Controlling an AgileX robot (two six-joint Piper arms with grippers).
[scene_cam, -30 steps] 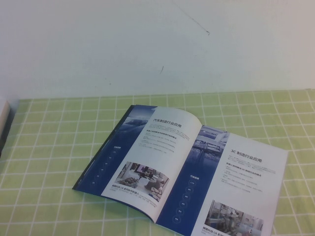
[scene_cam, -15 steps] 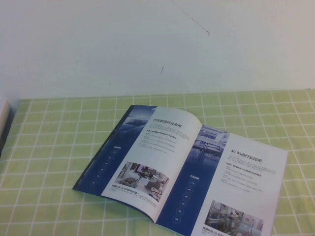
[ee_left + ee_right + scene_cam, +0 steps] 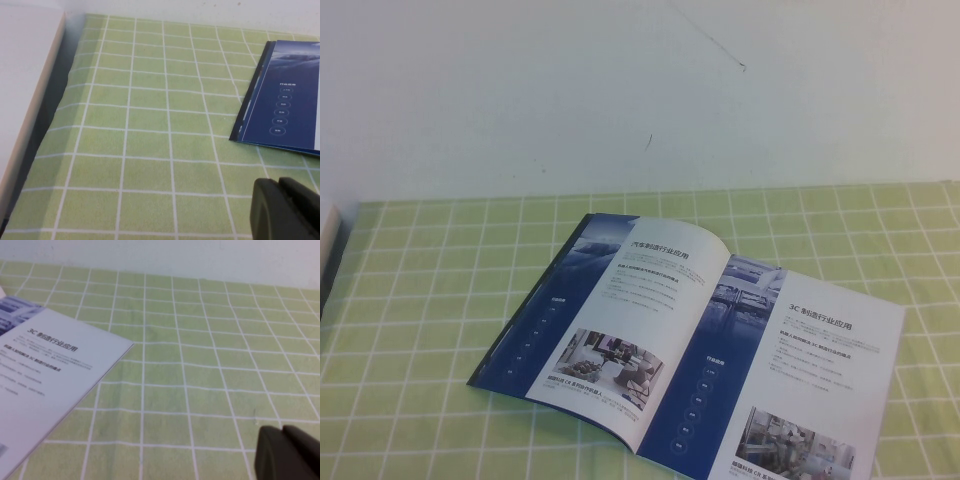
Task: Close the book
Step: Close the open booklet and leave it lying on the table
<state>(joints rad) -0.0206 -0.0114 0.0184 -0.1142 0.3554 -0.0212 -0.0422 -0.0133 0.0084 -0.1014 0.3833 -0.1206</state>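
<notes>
Book: a thin open glossy booklet with white and dark blue pages point(image 3: 690, 350) lies face up on the tabletop, from the middle toward the near right corner. Its spine runs slantwise, and the pages arch up a little at the fold. It is not closed.
Left page: a dark blue strip along the outer edge, Chinese print on white, and a photo at the near end. The left wrist view catches its blue outer corner point(image 3: 285, 100) resting flat.
Right page: white with a printed heading, and a photo at the near end that is cut off by the frame. In the right wrist view its white outer corner point(image 3: 45, 375) lies flat.
Cloth: a light green tablecloth with a white grid point(image 3: 420, 300) covers the tabletop up to the far edge.
Backdrop: a plain white wall point(image 3: 620, 90) rises from the far edge.
Left edge: a flat white board-like object point(image 3: 25, 85) sits along the left edge of the tabletop, well apart from the book.
Left gripper: the black claw point(image 3: 280, 192) hangs over bare cloth near the book's left page and does not touch it. Its fingers are pressed together, empty.
Right gripper: the black claw point(image 3: 283, 435) hangs over bare cloth toward the right edge, apart from the right page. Its fingers are pressed together, empty.
High view: neither arm appears.
</notes>
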